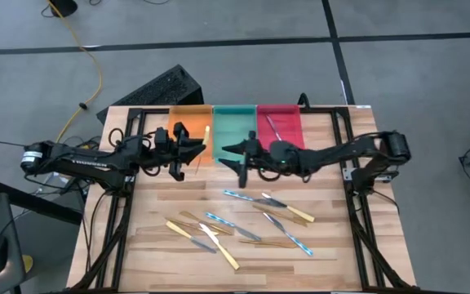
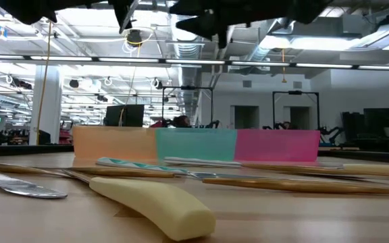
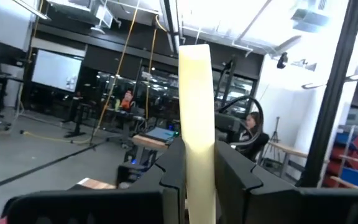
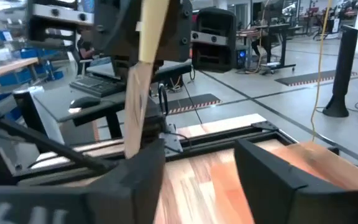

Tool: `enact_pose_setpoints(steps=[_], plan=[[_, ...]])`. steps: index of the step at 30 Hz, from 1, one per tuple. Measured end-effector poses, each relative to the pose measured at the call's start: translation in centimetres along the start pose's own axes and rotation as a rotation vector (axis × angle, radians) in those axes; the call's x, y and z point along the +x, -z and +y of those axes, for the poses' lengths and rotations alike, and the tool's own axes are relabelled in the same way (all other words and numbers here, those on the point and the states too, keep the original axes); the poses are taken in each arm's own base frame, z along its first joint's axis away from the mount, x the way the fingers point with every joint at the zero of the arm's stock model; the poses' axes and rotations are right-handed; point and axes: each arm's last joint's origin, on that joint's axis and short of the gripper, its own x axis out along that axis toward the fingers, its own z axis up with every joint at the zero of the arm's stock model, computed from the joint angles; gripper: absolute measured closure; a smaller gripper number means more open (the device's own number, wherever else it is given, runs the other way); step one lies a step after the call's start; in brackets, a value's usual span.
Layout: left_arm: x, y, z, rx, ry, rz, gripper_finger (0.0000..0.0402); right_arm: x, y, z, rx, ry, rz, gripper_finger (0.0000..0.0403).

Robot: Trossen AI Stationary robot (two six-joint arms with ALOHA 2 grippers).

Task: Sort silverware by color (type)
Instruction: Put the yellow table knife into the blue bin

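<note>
My left gripper [image 1: 197,150] hangs above the orange tray [image 1: 188,116] and is shut on a pale yellow-handled utensil [image 3: 195,112]. Facing it over the green tray [image 1: 233,122] is my right gripper [image 1: 232,157], open, with nothing between its fingers [image 4: 135,180]. In the right wrist view the yellow utensil [image 4: 140,81] ends right beside one of those fingers; whether they touch I cannot tell. A silver utensil [image 1: 272,126] lies in the red tray [image 1: 288,122]. Several more pieces of silverware [image 1: 243,224] lie scattered on the wooden table. My left gripper pinches the pale yellow handle [image 3: 197,163] between its two fingers [image 3: 171,174], which come roughly level from the table's left. The handle's blunt end [image 3: 194,56] sticks out well past the fingertips. The utensil is lifted clear, above the orange tray.
The three trays stand side by side along the table's far edge [image 2: 194,145]. A black frame [image 1: 129,163] runs along the table's left, right and far sides. Loose bronze, yellow and silver-blue utensils [image 2: 154,199] cover the near half of the table.
</note>
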Motion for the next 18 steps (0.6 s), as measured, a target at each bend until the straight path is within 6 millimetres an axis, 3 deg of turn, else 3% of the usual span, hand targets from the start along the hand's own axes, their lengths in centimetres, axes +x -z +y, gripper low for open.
enact_pose_setpoints(steps=[7, 18], plan=[[0.1, 0.3, 0.3, 0.010, -0.012, 0.024, 0.0361, 3.1, -0.1, 0.3, 0.030, -0.039, -0.003, 0.0102], [0.1, 0.4, 0.3, 0.039, -0.015, 0.030, 0.0361, 5.1, -0.8, 0.5, 0.031, -0.109, -0.001, 0.0097]])
